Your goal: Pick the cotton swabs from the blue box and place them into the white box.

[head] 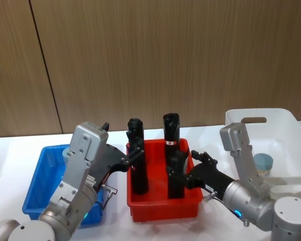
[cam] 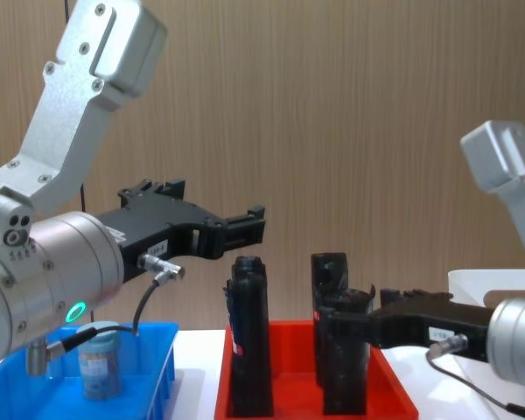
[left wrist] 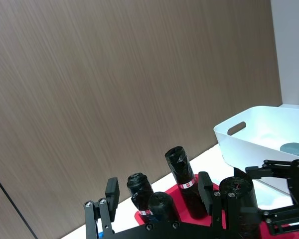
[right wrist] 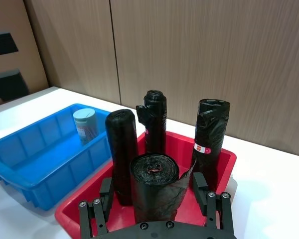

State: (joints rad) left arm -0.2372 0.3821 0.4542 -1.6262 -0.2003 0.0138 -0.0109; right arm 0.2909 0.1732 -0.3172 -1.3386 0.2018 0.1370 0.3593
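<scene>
I'm holding the left hand (cam: 245, 229) open above the red tray (head: 163, 208), one cotton swabs (cam: 99, 363) tub sitting below-left in the blue box (head: 37, 193); right hand (right wrist: 157, 199) is gaping open too.

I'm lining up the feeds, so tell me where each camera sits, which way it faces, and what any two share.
Head view: high up, looking down at the blue box, red tray and white box; both arms show.
Chest view: low, facing the wood wall; left tool raised, right tool by the black rolls.
Left wrist view: above the rolls, facing the white box; its own fingers show.
Right wrist view: in front of the red tray, facing the blue box.
Shared: chest and right wrist both show the cotton swab tub.
</scene>
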